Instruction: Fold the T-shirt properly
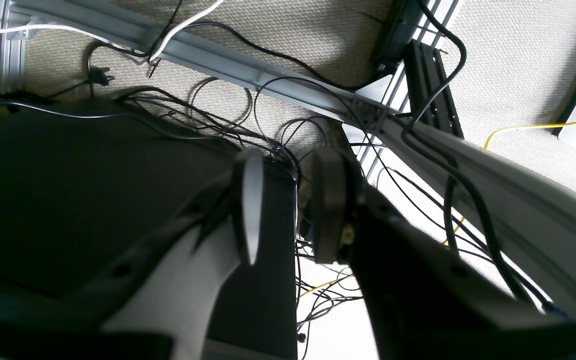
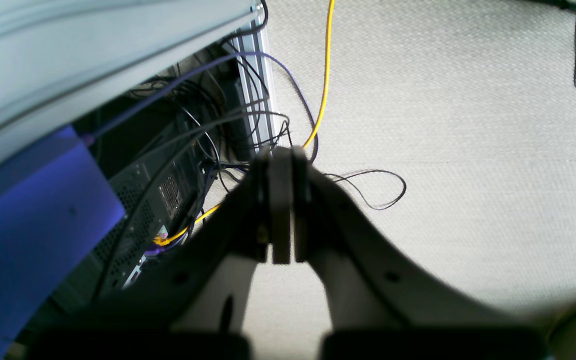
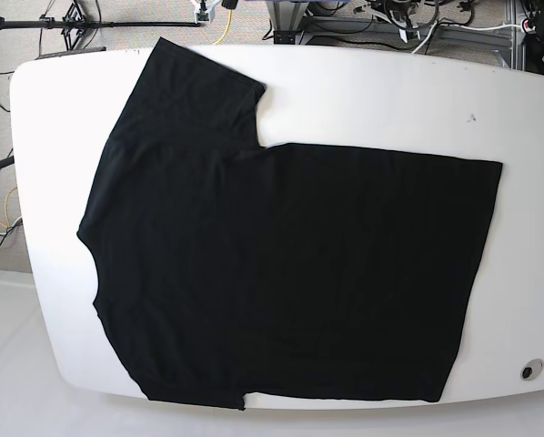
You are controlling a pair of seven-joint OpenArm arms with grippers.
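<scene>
The T-shirt (image 3: 290, 264) lies spread flat on the white table (image 3: 372, 100) in the base view, plain black side up. One sleeve (image 3: 195, 91) points to the far left corner, the hem is at the right, and the near edge reaches the table's front rim. No print shows. Neither arm appears in the base view. My left gripper (image 1: 288, 207) is slightly open and empty, off the table, looking down at the floor and cables. My right gripper (image 2: 281, 205) is shut with nothing between its fingers, over carpet beside the table. The shirt is out of both wrist views.
Below the left gripper run an aluminium frame rail (image 1: 228, 60), tangled black cables (image 1: 268, 140) and the table's white rim (image 1: 518, 200). Near the right gripper are a computer tower (image 2: 158, 200), a yellow cable (image 2: 325, 70) and a blue panel (image 2: 33, 215).
</scene>
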